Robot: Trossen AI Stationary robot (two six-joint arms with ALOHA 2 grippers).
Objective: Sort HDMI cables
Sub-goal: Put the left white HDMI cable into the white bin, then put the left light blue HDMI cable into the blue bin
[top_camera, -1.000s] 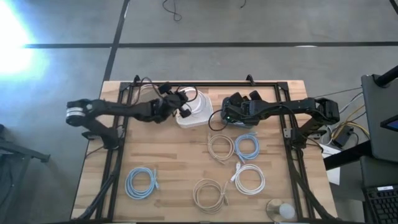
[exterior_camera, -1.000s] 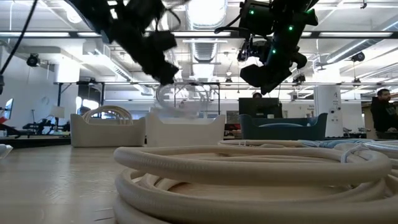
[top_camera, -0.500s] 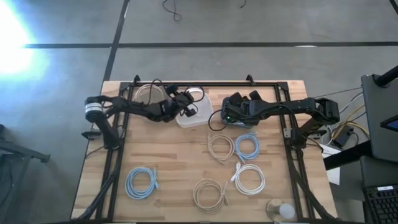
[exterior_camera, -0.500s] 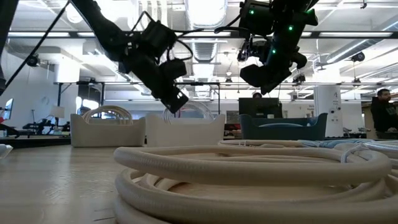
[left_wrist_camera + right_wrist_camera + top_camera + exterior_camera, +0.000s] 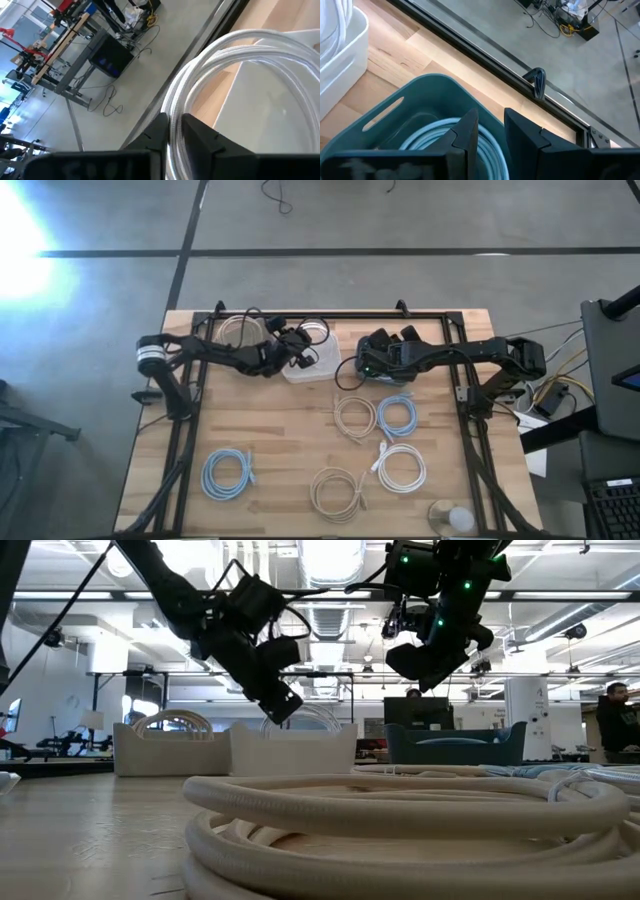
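Observation:
My left gripper (image 5: 298,352) (image 5: 283,705) is opening around a white HDMI cable coil (image 5: 315,330) (image 5: 240,55) above the white bin (image 5: 312,370) (image 5: 295,750). My right gripper (image 5: 352,370) (image 5: 490,131) hovers open above the teal bin (image 5: 420,85) (image 5: 455,745), which holds a light blue coil (image 5: 427,132). A beige coil (image 5: 235,330) lies in the beige bin (image 5: 172,750). On the table lie two beige coils (image 5: 353,415) (image 5: 337,490), two light blue coils (image 5: 397,415) (image 5: 230,473) and a white coil (image 5: 400,467). My left gripper has the white coil's several strands (image 5: 176,112) between its two fingers at one spot on the ring. The fingers lie across the strands and slant down from the table's left. The coil hangs tilted beyond the fingers, its lower part (image 5: 305,720) dipping behind the white bin's wall.
Three bins stand in a row along the far edge: beige, white, teal. A black frame rail (image 5: 330,315) runs behind them. A small round object (image 5: 455,520) sits at the near right corner. Bare wood lies between the bins and the loose coils.
My left gripper has come down with the white coil, from high above the white bin to just over its rim, and is now opening. The left arm has swung, uncovering the beige bin. In the last half second it has barely moved.

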